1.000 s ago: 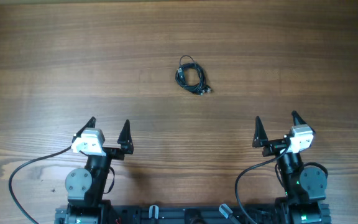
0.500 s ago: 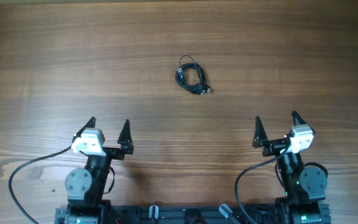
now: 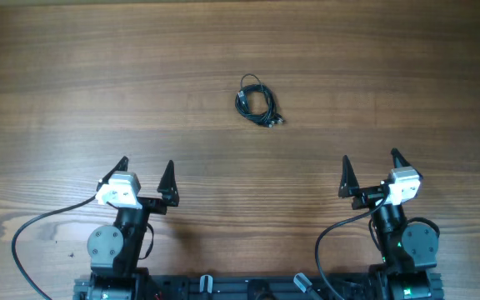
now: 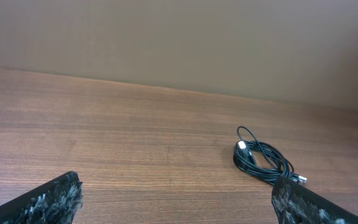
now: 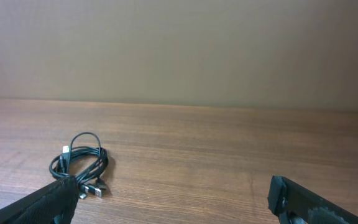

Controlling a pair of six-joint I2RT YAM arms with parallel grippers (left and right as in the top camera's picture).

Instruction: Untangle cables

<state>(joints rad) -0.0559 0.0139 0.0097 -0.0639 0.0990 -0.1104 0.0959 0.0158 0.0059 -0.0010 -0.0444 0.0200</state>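
The cables (image 3: 257,102) are thin black wires with small plug ends, bunched in one small coil at the middle of the wooden table. The left wrist view has the cables (image 4: 263,160) lying ahead to the right, and the right wrist view has them (image 5: 81,165) ahead to the left. My left gripper (image 3: 146,169) stands open near the front edge, well short of the coil and left of it. My right gripper (image 3: 370,162) is open too, at the front right, equally far from the coil. Nothing lies between either pair of fingers.
Thicker black cables (image 3: 32,233) loop from the grippers back beside the arms. A plain wall (image 4: 179,37) rises behind the table's far edge.
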